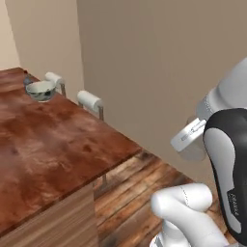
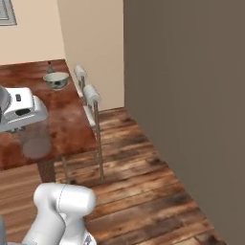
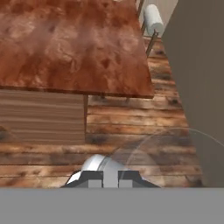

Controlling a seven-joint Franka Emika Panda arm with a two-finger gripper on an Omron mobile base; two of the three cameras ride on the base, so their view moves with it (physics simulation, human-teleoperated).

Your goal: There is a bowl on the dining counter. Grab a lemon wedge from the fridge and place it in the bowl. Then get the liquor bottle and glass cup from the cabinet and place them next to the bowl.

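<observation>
A pale patterned bowl [image 1: 41, 90] [image 2: 56, 80] stands at the far end of the brown dining counter [image 1: 53, 144] [image 2: 67, 119]. I cannot tell whether a lemon wedge lies inside it. A small dark object [image 1: 27, 80] [image 2: 49, 67] stands right behind the bowl, too small to identify. My gripper [image 1: 191, 141] [image 2: 27, 125] [image 3: 110, 176] hangs off the counter's near corner, over the floor, and is shut on a clear glass cup [image 1: 194, 152] [image 2: 34, 140] [image 3: 175, 153]. The cup is faint and see-through below the hand.
Two white-cushioned stools [image 1: 90, 100] [image 2: 91, 94] stand along the counter's right side, one [image 1: 54, 77] [image 2: 80, 72] beside the bowl. A tall grey-brown wall [image 1: 164, 72] [image 2: 191, 95] runs close on the right. Wooden floor [image 1: 135, 188] [image 2: 143, 191] lies between wall and counter.
</observation>
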